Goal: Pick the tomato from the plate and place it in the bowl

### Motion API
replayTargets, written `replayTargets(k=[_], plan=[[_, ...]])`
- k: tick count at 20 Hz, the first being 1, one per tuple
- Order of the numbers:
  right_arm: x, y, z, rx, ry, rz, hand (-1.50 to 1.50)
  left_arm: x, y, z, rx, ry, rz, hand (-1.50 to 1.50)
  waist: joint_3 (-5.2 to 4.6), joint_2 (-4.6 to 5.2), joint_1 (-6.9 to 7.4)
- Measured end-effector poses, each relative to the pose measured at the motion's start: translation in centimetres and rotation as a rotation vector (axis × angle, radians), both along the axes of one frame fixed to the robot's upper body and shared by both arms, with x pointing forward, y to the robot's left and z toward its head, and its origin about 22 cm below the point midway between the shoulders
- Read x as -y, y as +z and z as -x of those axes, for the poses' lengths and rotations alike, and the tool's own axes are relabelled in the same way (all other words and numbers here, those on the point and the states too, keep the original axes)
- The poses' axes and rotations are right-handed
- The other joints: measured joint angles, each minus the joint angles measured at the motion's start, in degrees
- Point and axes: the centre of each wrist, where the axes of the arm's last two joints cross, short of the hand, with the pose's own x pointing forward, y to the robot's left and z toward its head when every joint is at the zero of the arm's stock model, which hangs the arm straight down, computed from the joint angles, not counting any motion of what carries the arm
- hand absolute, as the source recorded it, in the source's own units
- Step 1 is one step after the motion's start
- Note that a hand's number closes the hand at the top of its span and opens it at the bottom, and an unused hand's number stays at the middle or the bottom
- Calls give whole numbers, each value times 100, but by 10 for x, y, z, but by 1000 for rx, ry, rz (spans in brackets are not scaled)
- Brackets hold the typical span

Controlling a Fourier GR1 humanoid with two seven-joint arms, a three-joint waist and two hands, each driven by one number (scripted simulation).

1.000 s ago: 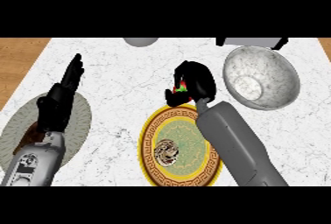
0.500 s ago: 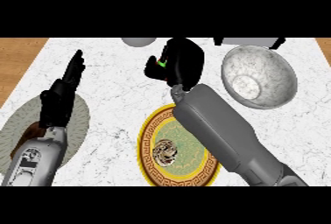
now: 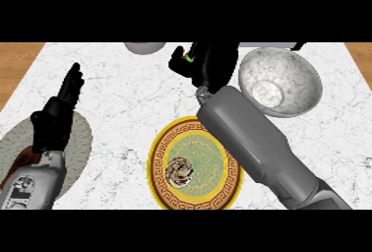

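We judge the task a little past halfway: the pick looks done, the placing is not. The right hand [image 3: 209, 64] is curled round the tomato [image 3: 190, 55] — only a sliver of red and green shows between thumb and fingers — and it hangs just left of the bowl [image 3: 309, 74], beside the bowl's far rim and not yet over it. The plate [image 3: 155, 165], nearer to us than the bowl and to its left, shows only its own pattern where the right forearm [image 3: 254, 142] doesn't hide it; we see no tomato there. Nothing shows inside the bowl. What is left, as we read it, is a short carry rightward until the hand is above the bowl's hollow, then the release. The left hand [image 3: 58, 110] rests well left of the bowl, fingers straight, close together and pointing up, above a grey disc [image 3: 81, 142]. A second ago the right hand sat at the plate's far rim; half a second ago it was partway off, and now it is further from us — up beside the bowl's far side. The left hand, plate and bowl lie much as they did.
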Motion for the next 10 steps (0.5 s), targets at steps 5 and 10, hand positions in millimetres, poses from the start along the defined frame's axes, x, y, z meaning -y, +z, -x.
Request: replayTargets(k=[5,10], plan=[[32,-10,-17,52,-96,-47,150,-7,-1,3,-3,16,3,0,5,13,-86],[87,-26,-31,63,-218,-1,150,-10,2,7,-1,23,0,0,6,6,-138]])
